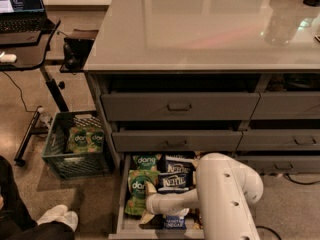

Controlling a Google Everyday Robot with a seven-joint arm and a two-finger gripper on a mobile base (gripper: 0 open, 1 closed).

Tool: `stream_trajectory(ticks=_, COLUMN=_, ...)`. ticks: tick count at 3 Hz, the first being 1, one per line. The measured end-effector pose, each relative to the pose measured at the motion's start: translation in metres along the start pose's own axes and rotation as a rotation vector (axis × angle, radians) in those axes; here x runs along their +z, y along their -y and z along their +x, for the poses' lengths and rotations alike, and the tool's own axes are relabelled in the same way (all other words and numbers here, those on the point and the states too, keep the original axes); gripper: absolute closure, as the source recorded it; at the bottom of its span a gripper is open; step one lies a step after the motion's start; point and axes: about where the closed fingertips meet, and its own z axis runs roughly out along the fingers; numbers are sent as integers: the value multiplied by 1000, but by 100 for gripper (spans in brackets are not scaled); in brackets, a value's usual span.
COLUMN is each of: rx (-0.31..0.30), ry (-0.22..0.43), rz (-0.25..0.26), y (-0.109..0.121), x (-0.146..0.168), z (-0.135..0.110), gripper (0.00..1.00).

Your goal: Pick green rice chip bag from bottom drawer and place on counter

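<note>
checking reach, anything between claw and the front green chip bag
Nothing in the camera view: the claw sits over the drawer, at the right edge of the green chip bag.
</note>
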Motion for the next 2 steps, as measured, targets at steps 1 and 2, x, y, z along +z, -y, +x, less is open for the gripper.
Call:
stream_trajectory(ticks=1, rx=13, ry=-7, rz=13, y=-3, x=4, z=6, gripper=0)
stream_trajectory(ticks=2, rx=13, ry=-7, rz=13, y=-3, x=4, z=6, gripper=18)
